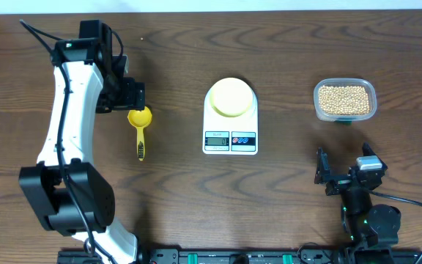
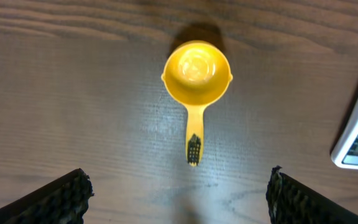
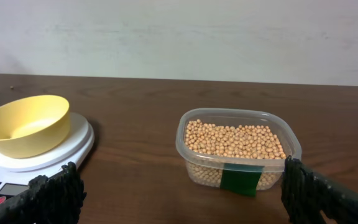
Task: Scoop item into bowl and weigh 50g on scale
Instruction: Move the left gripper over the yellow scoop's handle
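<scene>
Dark wood-grain table (image 1: 284,213) is spread across the overhead view, with a plain pale wall seen behind it from the right wrist. At centre the white scale (image 1: 230,143) is set, and the pale yellow bowl (image 1: 231,97) is seated on its platform, quite empty. The beans (image 3: 235,140) are heaped in a clear tub (image 3: 183,144) on the right arm's side, well apart from the scale. Nothing has been scooped yet, it is judged.

On the other side the yellow scoop (image 2: 196,71) is laid flat on the wood, cup up, handle pointed back toward the table's front edge, and the left gripper (image 2: 178,190) is hung above it with fingers spread wide and nothing held. The right gripper (image 3: 182,193) is parked near the table's front edge, facing the tub, likewise spread wide and empty.

Trouble can be expected at the pick-up: the handle is slim and lies flush on the table, so it could be skidded aside or pinched off-centre (a tilted cup spills). Then the scoop must be carried past the scale; the light bowl could be nudged and the reading upset. Round beans, once dropped, would be scattered far, and the target weight could be overshot by one heavy pour.
</scene>
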Controlling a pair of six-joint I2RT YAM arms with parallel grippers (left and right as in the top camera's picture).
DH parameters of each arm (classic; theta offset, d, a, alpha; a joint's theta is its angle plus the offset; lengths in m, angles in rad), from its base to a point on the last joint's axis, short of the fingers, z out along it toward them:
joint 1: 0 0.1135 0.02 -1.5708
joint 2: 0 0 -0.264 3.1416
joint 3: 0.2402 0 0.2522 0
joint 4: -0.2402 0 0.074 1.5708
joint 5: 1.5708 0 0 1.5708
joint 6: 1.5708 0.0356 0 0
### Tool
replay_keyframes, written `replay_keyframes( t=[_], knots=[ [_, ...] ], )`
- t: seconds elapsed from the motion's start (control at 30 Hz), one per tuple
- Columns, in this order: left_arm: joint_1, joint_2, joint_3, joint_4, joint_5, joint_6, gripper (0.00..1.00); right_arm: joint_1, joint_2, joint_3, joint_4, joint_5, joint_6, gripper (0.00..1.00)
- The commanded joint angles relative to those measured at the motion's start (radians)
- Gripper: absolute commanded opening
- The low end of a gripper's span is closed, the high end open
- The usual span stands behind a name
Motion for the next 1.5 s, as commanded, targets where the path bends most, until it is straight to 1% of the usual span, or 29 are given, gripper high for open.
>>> replay_keyframes(
  t=[0.0, 0.13, 0.27, 0.53, 0.8, 1.07, 1.27, 1.47],
  knots=[
    [0.003, 0.034, 0.014, 0.02, -0.014, -0.008, 0.92, 0.006, -0.006, -0.002, -0.004, 0.004, -0.008, 0.99],
    [0.004, 0.074, 0.013, 0.052, -0.017, -0.008, 0.92, 0.006, -0.006, -0.002, -0.004, 0.004, -0.008, 0.99],
    [0.011, 0.108, 0.013, 0.082, -0.071, -0.008, 0.92, 0.006, -0.006, -0.002, -0.004, 0.004, -0.008, 0.99],
    [0.045, 0.117, 0.008, 0.114, -0.073, -0.008, 0.92, 0.006, -0.006, -0.002, -0.004, 0.004, -0.008, 0.99],
    [0.053, 0.117, -0.067, 0.177, -0.072, -0.008, 0.92, 0.006, -0.006, -0.002, -0.004, 0.004, -0.008, 0.99],
    [0.053, 0.117, -0.092, 0.232, -0.072, -0.009, 0.92, 0.006, -0.006, -0.002, -0.004, 0.004, -0.008, 0.99],
    [0.053, 0.118, -0.171, 0.304, -0.071, -0.013, 0.92, 0.006, -0.006, -0.002, -0.004, 0.004, -0.008, 0.99],
    [0.053, 0.118, -0.193, 0.32, -0.038, -0.012, 0.92, 0.006, -0.006, -0.002, -0.004, 0.004, -0.008, 0.99]
  ],
)
